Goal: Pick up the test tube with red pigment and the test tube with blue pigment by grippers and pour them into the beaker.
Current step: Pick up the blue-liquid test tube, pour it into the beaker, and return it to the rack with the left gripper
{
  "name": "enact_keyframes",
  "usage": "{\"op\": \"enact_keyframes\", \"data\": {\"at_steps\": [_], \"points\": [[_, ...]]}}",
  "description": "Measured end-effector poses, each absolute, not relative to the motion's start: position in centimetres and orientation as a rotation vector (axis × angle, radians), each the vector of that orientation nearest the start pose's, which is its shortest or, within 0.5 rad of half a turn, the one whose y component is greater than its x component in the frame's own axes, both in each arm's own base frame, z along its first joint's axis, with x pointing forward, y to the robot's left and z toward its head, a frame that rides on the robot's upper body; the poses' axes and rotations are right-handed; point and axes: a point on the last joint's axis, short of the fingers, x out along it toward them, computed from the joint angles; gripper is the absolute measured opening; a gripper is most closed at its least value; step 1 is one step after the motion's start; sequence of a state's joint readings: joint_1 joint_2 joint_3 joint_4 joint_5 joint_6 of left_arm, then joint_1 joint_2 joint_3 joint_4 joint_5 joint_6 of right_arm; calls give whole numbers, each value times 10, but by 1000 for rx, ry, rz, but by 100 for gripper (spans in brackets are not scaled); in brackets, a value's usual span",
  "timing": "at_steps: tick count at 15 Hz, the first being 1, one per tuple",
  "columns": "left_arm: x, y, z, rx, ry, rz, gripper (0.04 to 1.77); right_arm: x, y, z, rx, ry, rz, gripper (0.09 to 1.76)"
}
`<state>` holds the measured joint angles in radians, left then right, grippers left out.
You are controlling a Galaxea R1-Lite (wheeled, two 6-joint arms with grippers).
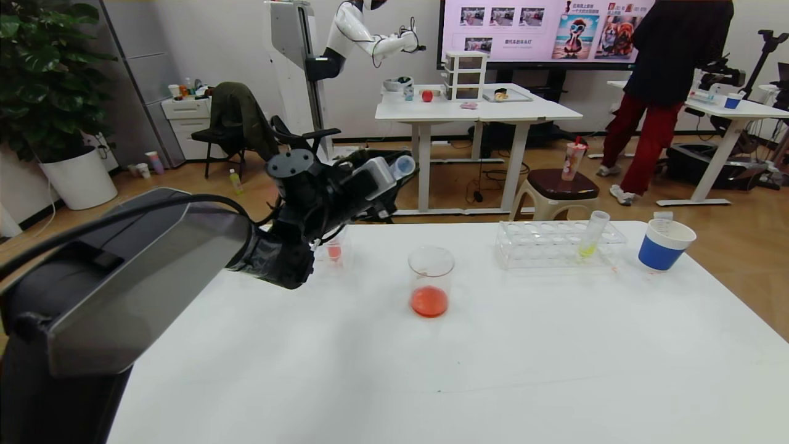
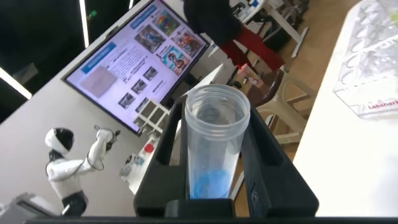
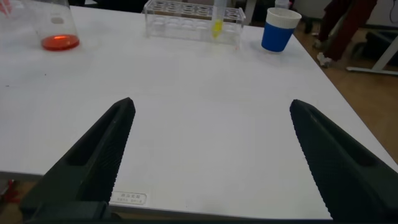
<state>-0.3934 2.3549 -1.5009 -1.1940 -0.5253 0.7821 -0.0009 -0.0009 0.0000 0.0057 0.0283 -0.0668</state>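
Observation:
My left gripper (image 1: 389, 174) is raised above the table's far left, up and to the left of the beaker (image 1: 431, 280). It is shut on the test tube with blue pigment (image 1: 404, 165). In the left wrist view the clear tube (image 2: 214, 146) sits between the black fingers (image 2: 166, 149), its open mouth pointing away and blue liquid at its base. The beaker stands upright at mid-table with orange-red liquid in its bottom, also seen in the right wrist view (image 3: 59, 28). My right gripper (image 3: 211, 115) hangs open and empty low over the near table edge. The test tube with red pigment is by my left forearm.
A clear tube rack (image 1: 555, 245) at the back right holds a tube with yellow-green liquid (image 1: 592, 234). A blue-banded paper cup (image 1: 666, 245) stands beside it. The clear tube with red liquid (image 1: 335, 250) stands by my left forearm. A person stands beyond the table.

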Motion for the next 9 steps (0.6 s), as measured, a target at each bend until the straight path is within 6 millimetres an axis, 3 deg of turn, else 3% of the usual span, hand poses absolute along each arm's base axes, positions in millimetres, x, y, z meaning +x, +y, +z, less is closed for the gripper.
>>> {"op": "enact_keyframes", "data": {"at_steps": [9], "points": [[442, -196, 123, 1072, -844, -878, 50, -23, 1, 75, -67, 4, 28, 174]]}}
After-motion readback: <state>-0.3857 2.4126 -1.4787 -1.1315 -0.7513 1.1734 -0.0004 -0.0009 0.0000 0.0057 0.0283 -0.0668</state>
